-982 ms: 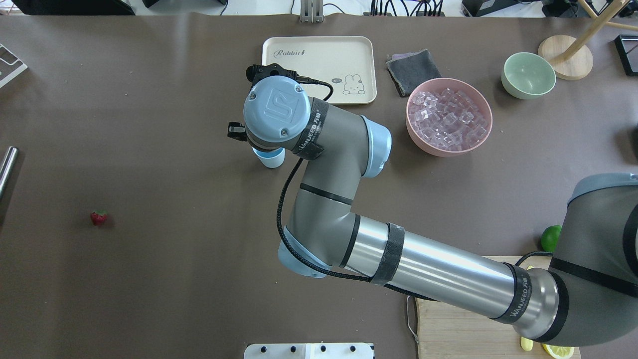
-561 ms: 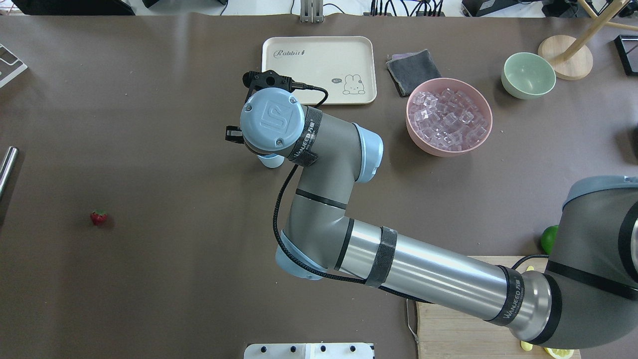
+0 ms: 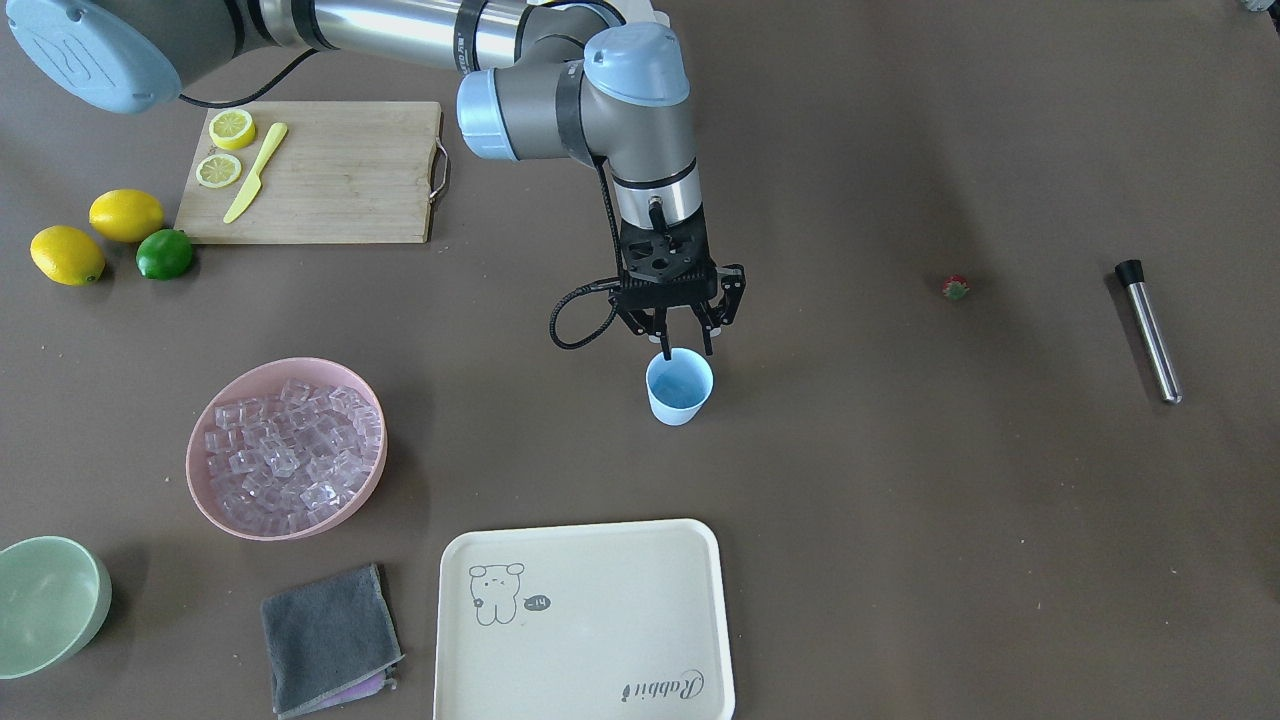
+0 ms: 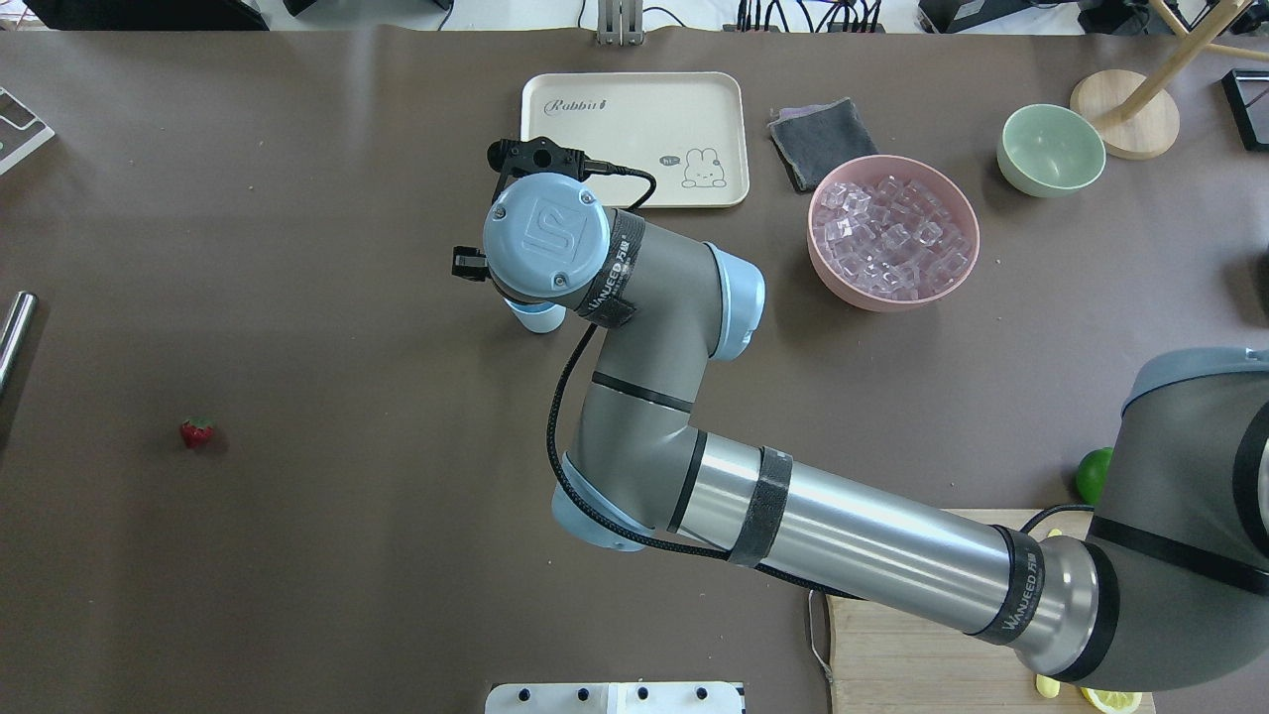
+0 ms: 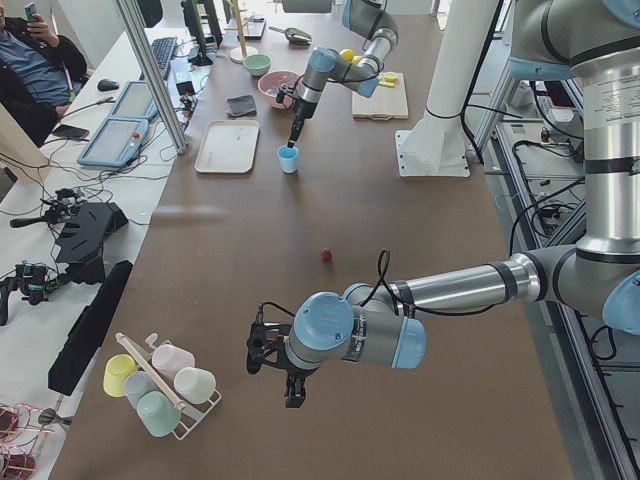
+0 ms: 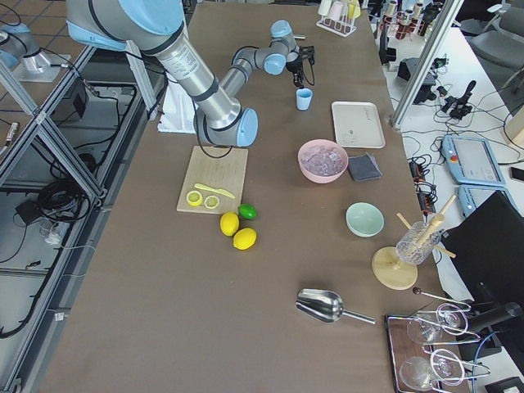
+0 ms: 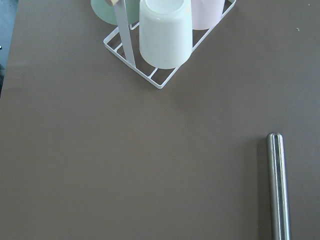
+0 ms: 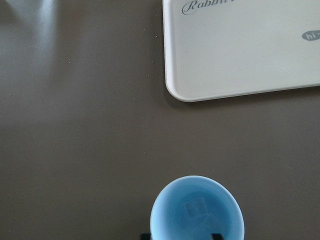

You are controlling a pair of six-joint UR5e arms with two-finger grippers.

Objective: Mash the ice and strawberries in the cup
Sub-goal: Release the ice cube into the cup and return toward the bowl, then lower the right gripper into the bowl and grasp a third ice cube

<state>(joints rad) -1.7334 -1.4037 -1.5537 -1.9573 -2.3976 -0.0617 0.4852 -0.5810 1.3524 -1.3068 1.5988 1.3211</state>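
Observation:
The light-blue cup [image 3: 680, 388] stands upright mid-table; it also shows in the overhead view [image 4: 535, 318] and the right wrist view [image 8: 197, 212]. One clear ice cube [image 8: 195, 209] lies in its bottom. My right gripper [image 3: 684, 348] hangs just above the cup's rim, open and empty. More ice [image 3: 290, 450] fills the pink bowl [image 3: 205, 495]. The small red strawberry [image 3: 955, 288] lies alone on the table, far from the cup. My left gripper [image 5: 285, 375] shows only in the exterior left view, low over the table; it is open.
A cream tray [image 3: 585, 620] lies beyond the cup. A steel muddler [image 3: 1148, 330] lies near the strawberry and under my left wrist [image 7: 278, 185]. A cutting board [image 3: 320, 170] with lemon slices, lemons, a lime, a green bowl [image 3: 45, 600] and a grey cloth [image 3: 325, 640] sit on my right side.
My right wrist has shifted slightly to the left over the cup. The cup and the strawberry have not moved.

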